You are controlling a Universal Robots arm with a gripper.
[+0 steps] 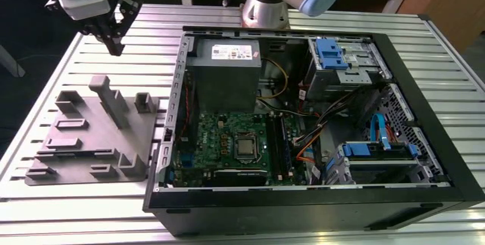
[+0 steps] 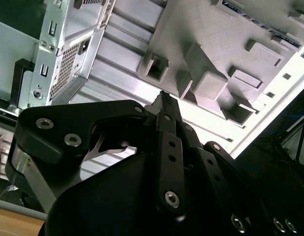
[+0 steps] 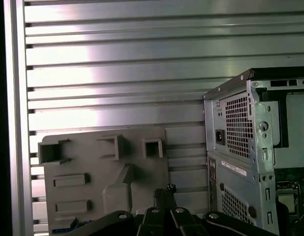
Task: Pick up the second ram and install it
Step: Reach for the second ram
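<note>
My gripper (image 1: 115, 45) hangs above the far left of the table, past the far end of the grey plastic tray (image 1: 79, 162) with upright blocks. Its fingertips (image 2: 163, 97) meet with nothing between them. In the first wrist view the gripper (image 3: 165, 189) points down at the tray (image 3: 93, 167). A thin blue sliver (image 3: 68, 229) lies on the tray's low part; I cannot tell if it is the second ram. The open computer case (image 1: 424, 160) lies to the exterior view's right, with long memory slots (image 1: 279, 142) beside the processor on the green board (image 1: 220, 137).
A grey power-supply box (image 1: 224, 77) fills the case's far left corner. Drive cages with blue clips (image 1: 333, 54) and loose cables (image 1: 310, 137) fill its right half. The arm's base (image 1: 265, 6) stands behind the case. The slatted metal table (image 1: 45, 86) lies bare around the tray.
</note>
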